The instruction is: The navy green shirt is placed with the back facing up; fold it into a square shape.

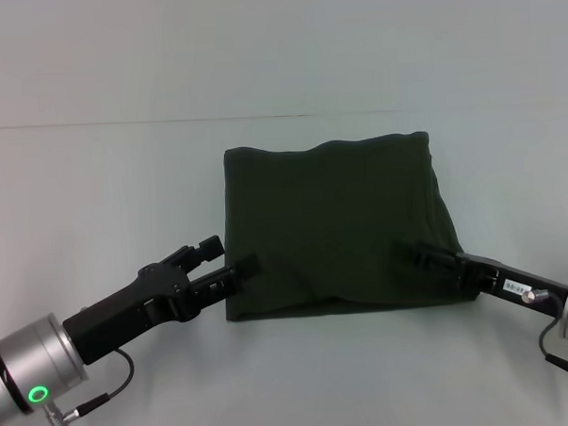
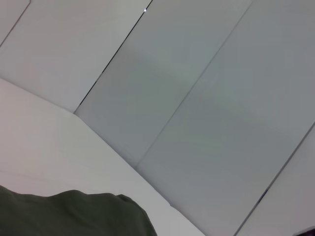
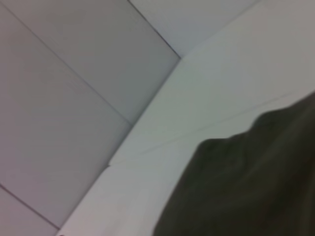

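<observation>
The navy green shirt (image 1: pixel 336 225) lies on the white surface (image 1: pixel 104 183) already gathered into a compact, nearly square packet, plain side up, with no lettering showing. Its far edge is a little wavy, and its near edge sits between the two arms.

The left claw (image 1: pixel 231 262) sits at the shirt's near left corner, its fingers spread apart and released, one tip hovering above the fabric's edge and nothing pinched between them. The shirt lies to that claw's right and ahead of it. The right claw (image 1: pixel 413 254) is moving above the near right part of the shirt. Dark fingers against dark fabric hide their spacing, so I cannot tell whether it is clenched or released.

Both claws stand about equally close to the near edge, one at each end. That edge runs left to right between them, and the packet stretches away from the robot. Judging by the shape, the folding looks almost complete; any further move would likely be tidying that near edge.
</observation>
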### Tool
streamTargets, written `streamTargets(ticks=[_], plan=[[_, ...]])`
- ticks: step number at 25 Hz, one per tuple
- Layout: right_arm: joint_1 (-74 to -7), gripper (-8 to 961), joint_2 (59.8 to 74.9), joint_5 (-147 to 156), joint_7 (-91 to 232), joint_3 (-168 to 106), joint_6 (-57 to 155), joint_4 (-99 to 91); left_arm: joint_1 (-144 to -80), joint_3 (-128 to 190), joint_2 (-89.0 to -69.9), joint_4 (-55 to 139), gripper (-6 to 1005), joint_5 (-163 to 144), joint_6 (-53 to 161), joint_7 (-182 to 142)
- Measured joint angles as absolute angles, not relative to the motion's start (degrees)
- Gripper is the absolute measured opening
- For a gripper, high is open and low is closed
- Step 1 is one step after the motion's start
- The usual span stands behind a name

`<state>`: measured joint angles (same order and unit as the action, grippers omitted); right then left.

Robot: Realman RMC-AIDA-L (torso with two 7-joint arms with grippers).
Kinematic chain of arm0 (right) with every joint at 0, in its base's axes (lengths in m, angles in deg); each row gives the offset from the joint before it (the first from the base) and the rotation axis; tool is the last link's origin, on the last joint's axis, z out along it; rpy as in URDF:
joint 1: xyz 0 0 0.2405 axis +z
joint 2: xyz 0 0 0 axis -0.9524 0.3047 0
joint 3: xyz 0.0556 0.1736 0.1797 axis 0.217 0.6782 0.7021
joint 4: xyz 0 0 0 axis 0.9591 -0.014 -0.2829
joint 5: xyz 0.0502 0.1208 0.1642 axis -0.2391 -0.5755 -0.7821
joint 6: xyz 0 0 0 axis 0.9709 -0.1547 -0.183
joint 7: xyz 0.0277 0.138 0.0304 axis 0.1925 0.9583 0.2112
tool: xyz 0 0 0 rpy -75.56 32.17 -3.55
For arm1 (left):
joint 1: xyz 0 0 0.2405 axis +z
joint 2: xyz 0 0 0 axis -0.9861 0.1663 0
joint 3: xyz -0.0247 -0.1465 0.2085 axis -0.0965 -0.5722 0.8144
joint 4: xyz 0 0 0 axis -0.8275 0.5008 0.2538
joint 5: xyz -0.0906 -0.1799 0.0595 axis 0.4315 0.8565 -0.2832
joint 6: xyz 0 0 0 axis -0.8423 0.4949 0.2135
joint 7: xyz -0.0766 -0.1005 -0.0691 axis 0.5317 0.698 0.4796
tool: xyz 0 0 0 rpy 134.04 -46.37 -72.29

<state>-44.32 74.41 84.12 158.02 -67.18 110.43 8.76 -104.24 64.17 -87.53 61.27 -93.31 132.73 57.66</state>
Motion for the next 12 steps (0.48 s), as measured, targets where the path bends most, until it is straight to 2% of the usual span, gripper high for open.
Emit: streamTargets(ticks=[12], plan=[[-46.3,791,73.34,84.0,158.3,-66.8,103.4,9.2,-104.3,64.3,-87.57,61.2,950,-93.5,132.7,57.8]])
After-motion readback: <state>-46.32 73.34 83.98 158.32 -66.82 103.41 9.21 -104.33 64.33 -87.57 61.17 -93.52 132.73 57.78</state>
